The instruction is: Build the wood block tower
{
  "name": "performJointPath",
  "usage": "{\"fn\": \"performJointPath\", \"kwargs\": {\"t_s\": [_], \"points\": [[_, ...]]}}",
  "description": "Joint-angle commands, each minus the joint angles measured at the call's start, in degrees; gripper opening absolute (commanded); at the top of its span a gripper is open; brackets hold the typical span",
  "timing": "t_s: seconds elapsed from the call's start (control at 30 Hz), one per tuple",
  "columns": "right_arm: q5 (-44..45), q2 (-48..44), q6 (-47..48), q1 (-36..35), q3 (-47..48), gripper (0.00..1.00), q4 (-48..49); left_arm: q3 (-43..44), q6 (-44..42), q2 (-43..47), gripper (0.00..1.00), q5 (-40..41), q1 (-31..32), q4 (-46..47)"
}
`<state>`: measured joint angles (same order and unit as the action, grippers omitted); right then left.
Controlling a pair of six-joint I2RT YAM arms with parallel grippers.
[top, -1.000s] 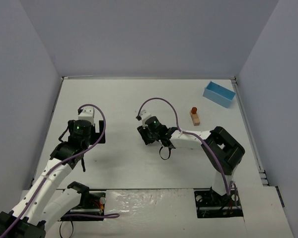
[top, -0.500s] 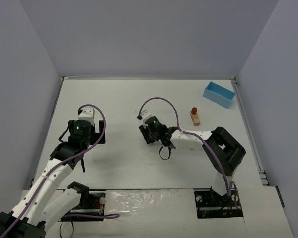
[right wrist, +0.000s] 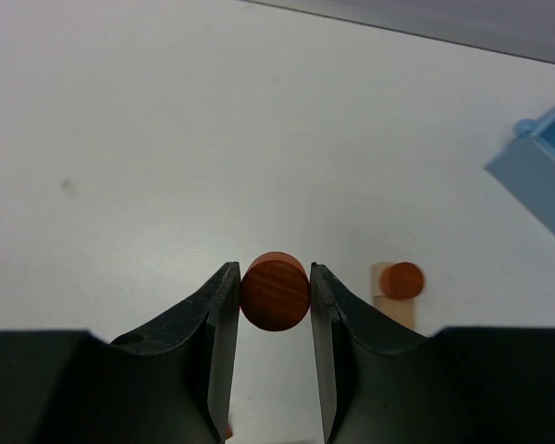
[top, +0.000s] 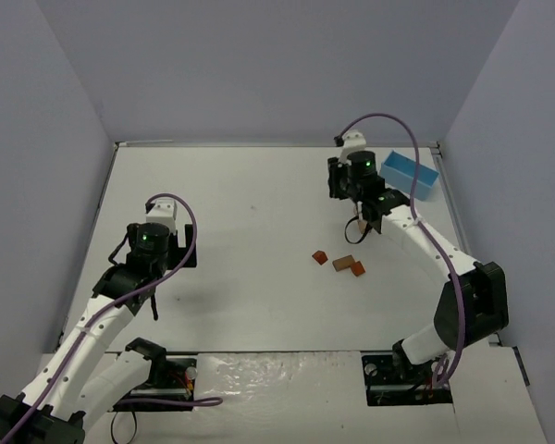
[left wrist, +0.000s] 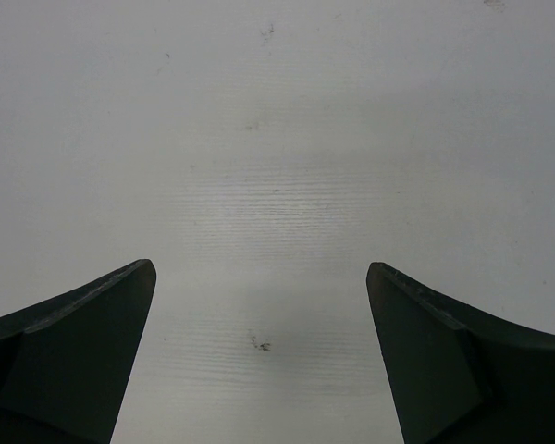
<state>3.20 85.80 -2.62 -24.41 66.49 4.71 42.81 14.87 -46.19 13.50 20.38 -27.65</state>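
Overhead: looks down from high behind the near edge, taking in the whole table (top: 222, 194). Left wrist: angled down at bare table on the left. Right wrist: close, tilted toward the far right; shares the blue box (right wrist: 546, 171) and small stack (right wrist: 396, 289) with overhead.

Reddish-brown round wooden cylinder (right wrist: 275, 291): clamped between the right gripper (right wrist: 273, 270) fingers, flat round face toward the wrist camera, off the table. Tan rectangular wooden block (right wrist: 394, 310): flat on the table just right of it, with a small orange round wooden piece (right wrist: 405, 280) on its far end. Three loose pieces lie nearer the arm bases: dark red-brown wooden cube (top: 320, 256) alone, brown wooden block (top: 344, 263) and orange wooden cube (top: 357, 269) just beside each other.
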Motion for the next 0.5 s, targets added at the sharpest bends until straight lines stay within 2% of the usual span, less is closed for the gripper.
{"fn": "performJointPath", "kwargs": {"t_s": [0.0,0.17,0.47], "points": [[-2.1,0.6,2.1,6.9,3.0,0.0,-1.7,3.5,-1.3,0.1,0.97,-0.2,-0.1,1.7],[-5.1,4.4,2.0,13.6,5.0,0.0,-1.8,3.6,-1.7,-0.5,0.97,0.0,-0.1,2.0],[-7.1,10.3,3.6,17.2,7.5,0.0,-2.7,3.9,-2.4,-1.4,0.97,0.7,-0.1,2.2]]}}
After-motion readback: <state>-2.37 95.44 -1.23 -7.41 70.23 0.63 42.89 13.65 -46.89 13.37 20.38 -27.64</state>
